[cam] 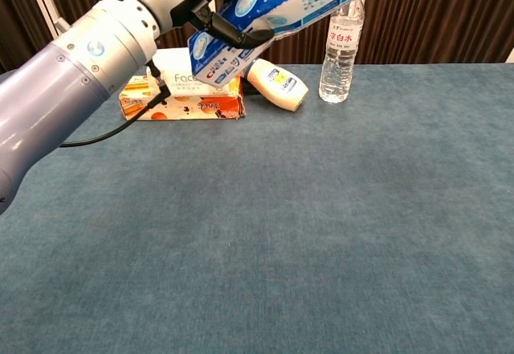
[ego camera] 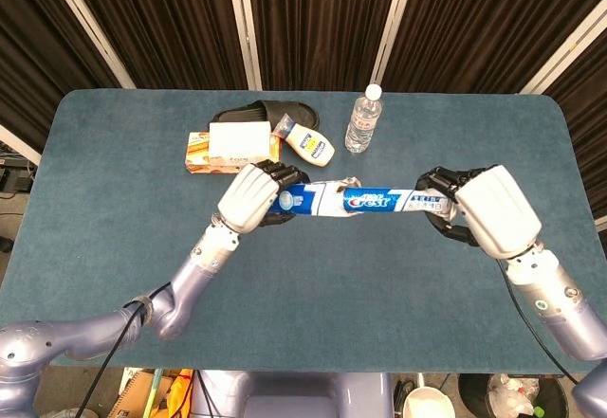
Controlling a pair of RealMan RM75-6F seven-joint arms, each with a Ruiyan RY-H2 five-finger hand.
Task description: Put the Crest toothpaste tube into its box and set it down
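Mid-frame above the worktop (ego camera: pixel 114 200), the left hand (ego camera: pixel 250 197) wraps its fingers around the box (ego camera: pixel 302 200), open end facing right. The right hand (ego camera: pixel 479 208) grips the toothpaste tube (ego camera: pixel 387 201) by its tail, feeding it in. A water bottle (ego camera: pixel 361 120), lotion bottle (ego camera: pixel 310 145), tissue pack (ego camera: pixel 228 149) and sandal (ego camera: pixel 266 113) lie behind in the upper frame, out of the way.

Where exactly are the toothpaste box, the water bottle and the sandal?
toothpaste box (ego camera: pixel 302 200), head view, on its blue end beside the left hand (ego camera: pixel 248 198).
water bottle (ego camera: pixel 361 124), head view, on its labelled middle.
sandal (ego camera: pixel 266 113), head view, on its black strap.
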